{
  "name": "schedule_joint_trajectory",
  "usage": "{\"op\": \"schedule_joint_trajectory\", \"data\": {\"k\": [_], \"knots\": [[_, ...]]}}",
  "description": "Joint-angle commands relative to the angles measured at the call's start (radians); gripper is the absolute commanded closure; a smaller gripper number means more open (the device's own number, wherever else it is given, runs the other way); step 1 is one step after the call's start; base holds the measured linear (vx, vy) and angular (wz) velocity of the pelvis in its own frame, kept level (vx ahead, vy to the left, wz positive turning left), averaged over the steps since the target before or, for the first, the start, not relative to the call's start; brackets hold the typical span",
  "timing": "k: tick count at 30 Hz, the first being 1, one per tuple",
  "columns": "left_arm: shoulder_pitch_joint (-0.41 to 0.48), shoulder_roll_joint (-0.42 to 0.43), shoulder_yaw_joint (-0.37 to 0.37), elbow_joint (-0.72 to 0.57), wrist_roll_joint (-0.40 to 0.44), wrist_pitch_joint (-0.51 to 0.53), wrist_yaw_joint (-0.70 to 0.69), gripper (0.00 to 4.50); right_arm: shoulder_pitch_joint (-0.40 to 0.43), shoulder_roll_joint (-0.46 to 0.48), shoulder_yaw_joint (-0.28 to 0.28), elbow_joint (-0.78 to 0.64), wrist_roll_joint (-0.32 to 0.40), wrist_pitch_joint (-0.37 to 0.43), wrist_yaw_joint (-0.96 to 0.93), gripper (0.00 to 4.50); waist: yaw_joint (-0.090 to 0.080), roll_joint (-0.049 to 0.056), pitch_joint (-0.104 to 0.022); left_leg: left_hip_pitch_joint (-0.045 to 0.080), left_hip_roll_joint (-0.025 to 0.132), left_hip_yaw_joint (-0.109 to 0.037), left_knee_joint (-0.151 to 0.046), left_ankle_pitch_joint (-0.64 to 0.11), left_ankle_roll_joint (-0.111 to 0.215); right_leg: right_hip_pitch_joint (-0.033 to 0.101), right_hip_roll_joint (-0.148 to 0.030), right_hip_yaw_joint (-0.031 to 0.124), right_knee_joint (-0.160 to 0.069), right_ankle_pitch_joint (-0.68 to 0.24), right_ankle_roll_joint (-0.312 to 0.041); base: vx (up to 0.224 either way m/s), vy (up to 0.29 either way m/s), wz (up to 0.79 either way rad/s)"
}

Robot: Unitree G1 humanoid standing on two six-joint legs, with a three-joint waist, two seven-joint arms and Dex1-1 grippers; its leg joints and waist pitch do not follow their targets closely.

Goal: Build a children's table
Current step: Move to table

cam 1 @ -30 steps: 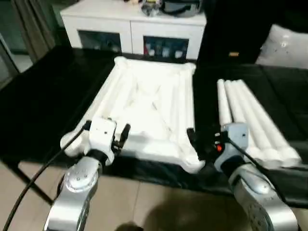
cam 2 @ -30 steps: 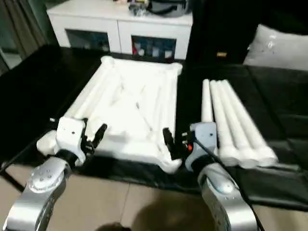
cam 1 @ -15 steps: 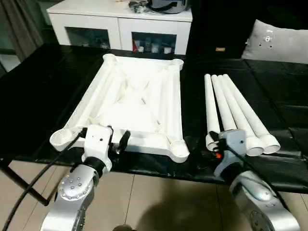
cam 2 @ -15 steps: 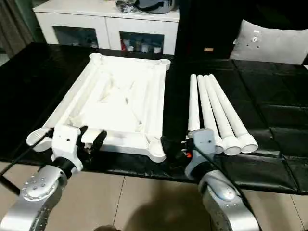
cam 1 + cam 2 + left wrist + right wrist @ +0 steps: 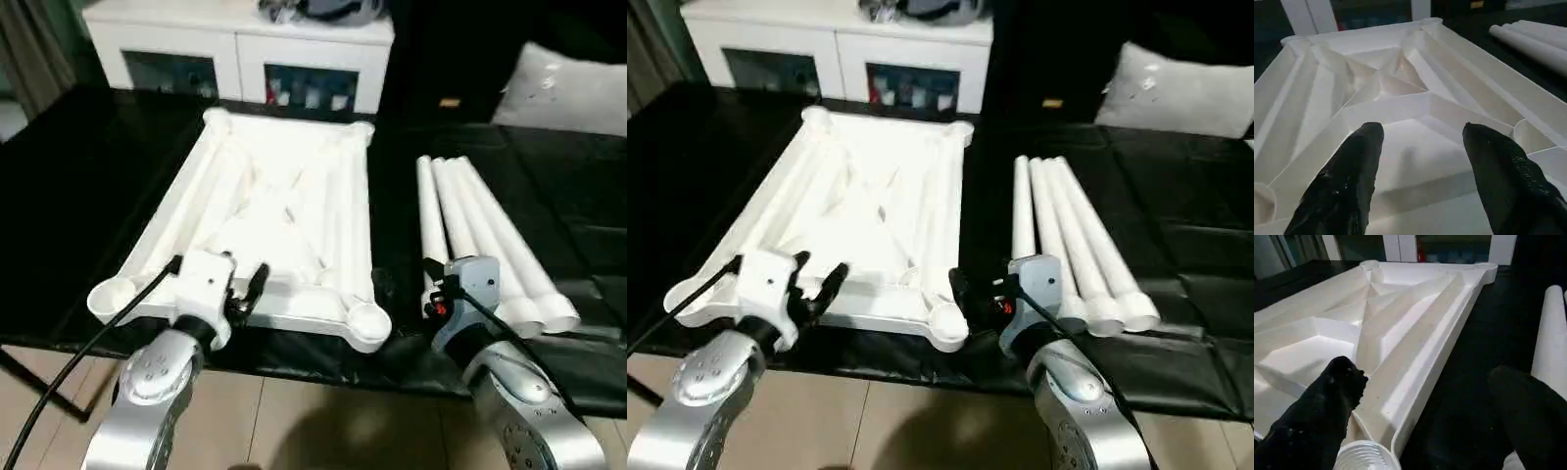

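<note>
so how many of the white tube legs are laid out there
4, side by side on the black surface to the right of the upside-down tabletop: legs. Right gripper partly covers the nearest ends.

Both forearms are silver, rounded metal shells with small dark screw heads set in the casing. Each ends in a boxy wrist block, white on the left and light grey on the right, carrying two black fingers. The left gripper (image 5: 243, 286) has a black cable looping from its block down past the forearm. The right gripper (image 5: 965, 292) shows a small red mark on its block and a black cable over the forearm. The fingers (image 5: 1347, 186) are matte black, tapered, with rounded tips.
</note>
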Motion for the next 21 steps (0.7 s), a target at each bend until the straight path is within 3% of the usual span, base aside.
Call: {"op": "schedule_joint_trajectory", "data": {"k": [1,2,3,6,7,8,9,12,14,16,17,18,21], "knots": [[0.001,0.003,-0.013,0.009,0.007,-0.002,-0.003,1.53,-0.004,-0.001,-0.013,-0.012,-0.003,-0.004,-0.005,0.0,0.001,0.004,-0.048,0.025,0.085,-0.034,-0.068,0.141,0.0,0.041,-0.091,0.046,-0.036,0.467,-0.101,0.0,0.0,0.0],[0.002,0.002,-0.017,0.01,0.007,-0.004,-0.004,1.53,-0.007,-0.007,-0.009,-0.013,-0.013,-0.006,-0.006,0.0,-0.004,0.01,-0.035,0.03,0.096,-0.036,-0.087,-0.053,-0.02,0.039,-0.1,0.049,-0.053,0.265,-0.117,-0.064,-0.013,-0.01],[0.002,0.002,-0.017,0.01,0.007,-0.004,-0.004,1.53,-0.007,-0.007,-0.009,-0.013,-0.013,-0.006,-0.006,0.0,-0.009,0.007,-0.024,0.034,0.101,-0.038,-0.103,-0.196,-0.035,0.04,-0.103,0.054,-0.067,0.074,-0.127,-0.11,-0.018,0.0],[0.01,-0.002,-0.025,0.019,0.005,-0.013,-0.006,1.53,-0.008,-0.016,-0.015,-0.011,-0.022,-0.008,-0.01,0.0,-0.009,0.011,-0.006,0.045,0.104,-0.037,-0.116,-0.364,-0.058,0.025,-0.11,0.066,-0.096,-0.223,-0.131,-0.059,-0.006,0.0],[0.01,-0.004,-0.027,0.024,0.003,-0.014,-0.009,1.53,-0.008,-0.018,-0.018,-0.008,-0.022,-0.011,-0.01,0.0,-0.011,0.006,-0.001,0.05,0.099,-0.039,-0.118,-0.432,-0.076,0.023,-0.116,0.068,-0.11,-0.378,-0.116,-0.103,-0.003,-0.03],[0.006,-0.004,-0.031,0.029,0.003,-0.016,-0.011,1.53,-0.009,-0.019,-0.02,-0.003,-0.023,-0.014,-0.008,0.0,-0.012,0.008,0.005,0.057,0.096,-0.039,-0.117,-0.471,-0.087,0.013,-0.12,0.07,-0.124,-0.494,-0.094,-0.098,-0.002,-0.05],[0.006,-0.004,-0.031,0.029,0.003,-0.016,-0.011,1.53,-0.009,-0.019,-0.02,-0.003,-0.023,-0.014,-0.008,0.0,-0.012,0.006,0.003,0.059,0.095,-0.041,-0.117,-0.473,-0.088,0.013,-0.122,0.07,-0.128,-0.524,-0.084,-0.127,-0.006,-0.08],[-0.001,-0.006,-0.031,0.034,0.003,-0.016,-0.012,1.53,-0.013,-0.018,-0.019,0.001,-0.024,-0.017,-0.008,0.0,-0.012,0.006,-0.005,0.047,0.097,-0.04,-0.123,-0.389,-0.072,0.019,-0.117,0.071,-0.122,-0.423,-0.083,-0.023,-0.002,-0.02],[-0.01,-0.012,-0.022,0.038,-0.001,-0.015,-0.008,1.53,-0.022,-0.015,-0.014,0.008,-0.026,-0.021,-0.006,0.0,-0.011,0.006,-0.01,0.042,0.099,-0.037,-0.123,-0.325,-0.054,0.02,-0.109,0.07,-0.108,-0.298,-0.105,0.0,0.0,0.0],[-0.012,-0.015,-0.018,0.039,-0.004,-0.015,-0.006,1.53,-0.025,-0.013,-0.012,0.012,-0.028,-0.022,-0.007,0.0,-0.011,0.006,-0.012,0.039,0.099,-0.034,-0.121,-0.296,-0.044,0.021,-0.108,0.069,-0.102,-0.25,-0.123,0.0,0.0,0.0],[-0.008,-0.019,-0.009,0.034,-0.008,-0.013,0.002,1.53,-0.028,-0.012,-0.005,0.017,-0.032,-0.025,-0.005,0.0,-0.009,0.001,-0.014,0.04,0.099,-0.031,-0.12,-0.304,-0.041,0.024,-0.11,0.068,-0.1,-0.256,-0.128,0.0,0.0,0.0],[-0.007,-0.02,-0.009,0.033,-0.008,-0.012,0.003,1.53,-0.028,-0.012,-0.004,0.018,-0.032,-0.025,-0.005,0.0,-0.009,0.003,-0.013,0.044,0.098,-0.029,-0.12,-0.327,-0.042,0.024,-0.11,0.068,-0.103,-0.284,-0.127,0.0,0.0,0.0],[-0.001,-0.024,-0.004,0.024,-0.009,-0.01,0.012,1.53,-0.032,-0.009,-0.001,0.029,-0.035,-0.03,-0.001,0.0,-0.007,-0.001,-0.012,0.058,0.094,-0.021,-0.121,-0.422,-0.03,0.034,-0.103,0.062,-0.122,-0.44,-0.11,0.0,0.0,0.0]]}}
